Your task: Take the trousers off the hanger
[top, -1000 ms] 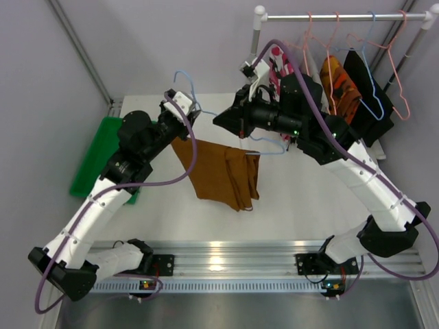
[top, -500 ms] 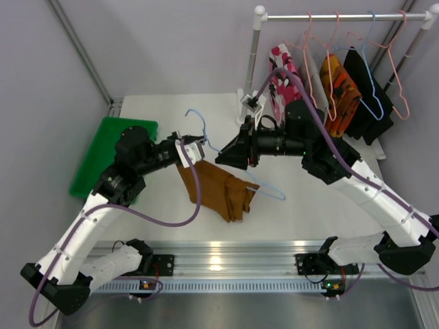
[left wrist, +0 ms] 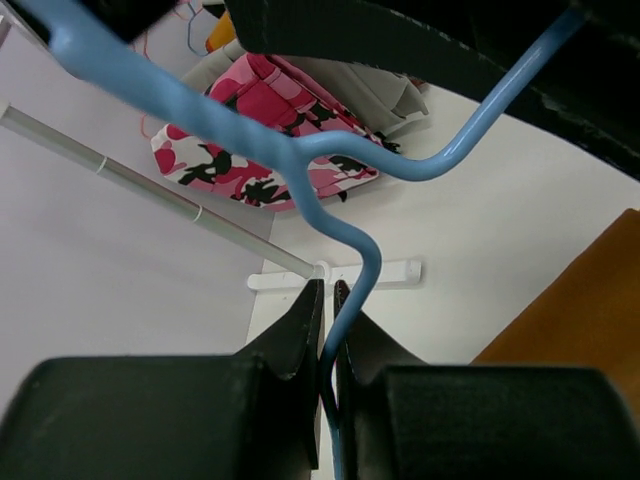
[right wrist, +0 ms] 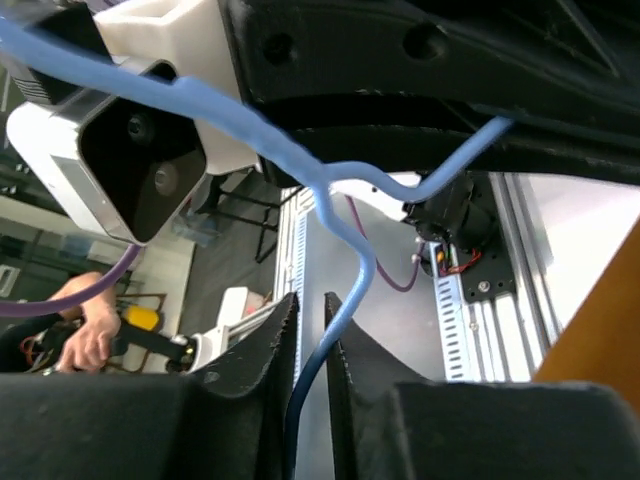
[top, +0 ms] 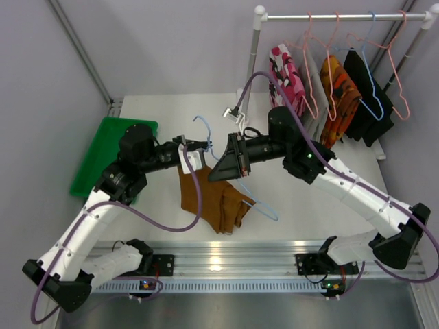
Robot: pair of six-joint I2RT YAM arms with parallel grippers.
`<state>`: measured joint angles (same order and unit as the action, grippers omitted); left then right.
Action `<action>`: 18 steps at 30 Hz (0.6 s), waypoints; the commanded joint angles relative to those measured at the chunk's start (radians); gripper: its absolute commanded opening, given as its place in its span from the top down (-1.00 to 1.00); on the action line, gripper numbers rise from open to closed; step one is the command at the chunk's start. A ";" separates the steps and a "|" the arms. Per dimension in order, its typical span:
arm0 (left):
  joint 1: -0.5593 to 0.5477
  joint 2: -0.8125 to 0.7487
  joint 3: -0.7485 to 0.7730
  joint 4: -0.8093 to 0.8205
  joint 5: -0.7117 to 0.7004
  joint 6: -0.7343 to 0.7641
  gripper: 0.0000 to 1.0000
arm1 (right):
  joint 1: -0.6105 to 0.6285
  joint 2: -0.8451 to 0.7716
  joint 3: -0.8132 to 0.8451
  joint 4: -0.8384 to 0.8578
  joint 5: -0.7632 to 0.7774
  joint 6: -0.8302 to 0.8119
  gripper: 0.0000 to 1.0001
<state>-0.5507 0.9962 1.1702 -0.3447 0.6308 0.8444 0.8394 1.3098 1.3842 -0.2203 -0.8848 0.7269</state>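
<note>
White table (top: pixel 309 205); left gripper (left wrist: pixel 328 330) and right gripper (right wrist: pixel 310 335) each pinch the blue hanger (left wrist: pixel 296 152); limp mustard trousers (top: pixel 216 199) drape from it, probably best grasped at the hanging fold

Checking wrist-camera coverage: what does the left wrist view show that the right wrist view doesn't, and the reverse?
Only the left wrist view: the pink trousers and the rack pole. Only the right wrist view: a white camera housing, the table's metal rail and a person's hand in the background. Both: the blue hanger, pinched by the left gripper in one and the right gripper in the other, and a corner of the brown trousers.
</note>
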 commanded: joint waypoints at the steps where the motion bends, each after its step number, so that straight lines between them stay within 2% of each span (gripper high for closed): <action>1: 0.000 -0.008 0.066 0.168 0.055 0.022 1.00 | -0.010 0.016 0.050 0.154 -0.066 0.106 0.75; 3: 0.000 -0.002 0.062 0.193 0.043 0.015 1.00 | -0.011 0.019 0.044 0.188 -0.074 0.187 0.98; 7: 0.001 0.030 0.068 0.203 0.020 -0.002 1.00 | -0.011 0.025 0.033 0.334 -0.080 0.330 1.00; 10: 0.000 0.027 0.051 0.240 -0.009 -0.082 0.21 | -0.013 0.032 0.070 0.354 -0.065 0.356 1.00; 11: 0.000 0.022 0.034 0.257 -0.022 -0.103 -0.29 | -0.016 0.040 0.102 0.367 -0.056 0.362 1.00; 12: 0.000 0.003 0.023 0.269 -0.035 -0.144 -0.92 | -0.026 0.046 0.124 0.369 -0.051 0.365 1.00; 15: 0.000 -0.030 -0.007 0.306 -0.156 -0.220 -0.98 | -0.068 0.069 0.202 0.381 -0.020 0.387 1.00; 16: 0.001 -0.053 -0.010 0.317 -0.255 -0.278 -0.98 | -0.080 0.081 0.232 0.384 -0.010 0.391 1.00; 18: 0.001 -0.073 0.000 0.320 -0.357 -0.355 -0.98 | -0.109 0.092 0.263 0.387 0.026 0.401 1.00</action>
<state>-0.5392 0.9730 1.1667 -0.1303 0.4438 0.6342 0.7856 1.4151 1.4956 -0.0895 -0.9516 1.0874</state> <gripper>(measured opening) 0.984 0.022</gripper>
